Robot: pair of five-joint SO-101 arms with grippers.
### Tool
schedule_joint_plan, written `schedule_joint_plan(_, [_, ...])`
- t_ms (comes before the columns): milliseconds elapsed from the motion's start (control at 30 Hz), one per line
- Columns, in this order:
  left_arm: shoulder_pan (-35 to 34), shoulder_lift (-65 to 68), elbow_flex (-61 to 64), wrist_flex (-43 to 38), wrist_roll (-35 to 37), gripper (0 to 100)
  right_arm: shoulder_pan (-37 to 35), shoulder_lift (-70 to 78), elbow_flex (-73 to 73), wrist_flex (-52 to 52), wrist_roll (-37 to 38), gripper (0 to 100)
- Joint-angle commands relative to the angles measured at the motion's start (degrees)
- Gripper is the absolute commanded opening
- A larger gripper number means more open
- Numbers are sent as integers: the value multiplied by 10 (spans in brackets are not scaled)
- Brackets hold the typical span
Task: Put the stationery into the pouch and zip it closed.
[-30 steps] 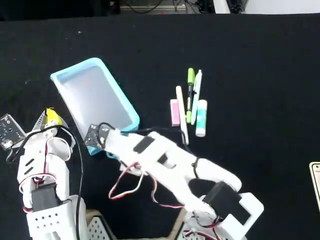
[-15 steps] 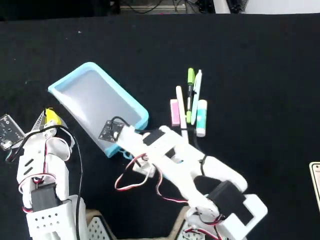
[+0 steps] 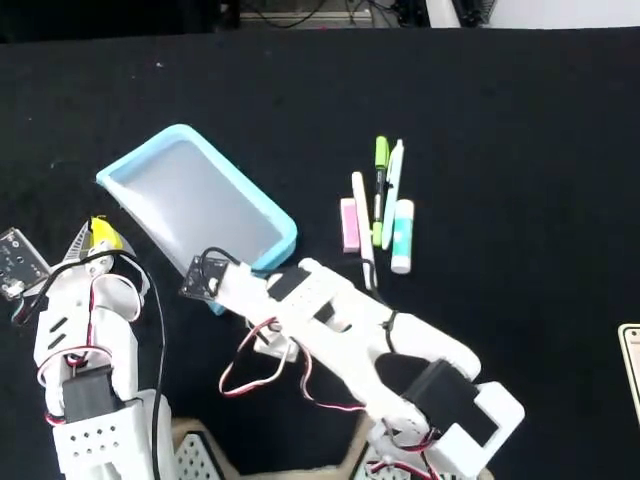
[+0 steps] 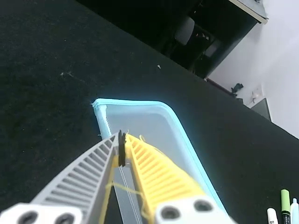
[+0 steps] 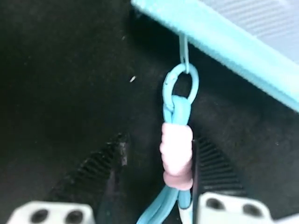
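Observation:
The light blue pouch [image 3: 190,200] lies open at the table's left, its pale inside showing [image 4: 140,126]. Its zip pull [image 5: 177,154], a blue cord with a pink bead, hangs from the pouch edge [image 5: 219,37] between the fingers of my right gripper [image 5: 161,140], which stands open at the pouch's near corner [image 3: 205,285]; the bead rests against one finger. The stationery lies to the right of the pouch: a pink eraser [image 3: 350,224], a white pen [image 3: 362,225], a green highlighter [image 3: 381,185], another white pen [image 3: 393,180] and a glue stick [image 3: 402,236]. My left gripper [image 4: 121,142] is shut and holds nothing, left of the pouch [image 3: 98,236].
The table is covered in black cloth [image 3: 500,150]. A pale card edge [image 3: 632,360] shows at the far right. My right arm [image 3: 340,330] lies across the table between its base and the pouch, close to the near ends of the pens.
The pouch first swung and slid to the right with my right gripper at its near edge. The right gripper then drew back left while the pouch stayed. The left arm kept still.

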Motion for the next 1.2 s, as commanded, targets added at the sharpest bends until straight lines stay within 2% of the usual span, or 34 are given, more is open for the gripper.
schedule_joint_plan(0, [-5,-3,-8,-12,2,34,18,3,-24,-41,5,237])
schedule_joint_plan(300, [-5,-3,-8,-12,2,34,14,-90,-53,105,5,238])
schedule_joint_plan(367, [-4,-3,-8,-12,2,34,13,-112,-42,98,5,238])
schedule_joint_plan(600, [-4,-3,-8,-12,2,34,14,-118,29,-27,4,237])
schedule_joint_plan(1000, [-5,-3,-7,-12,2,34,18,0,-29,-33,8,237])
schedule_joint_plan(1167, [-3,-3,-7,-12,2,34,62,17,-53,-30,9,204])
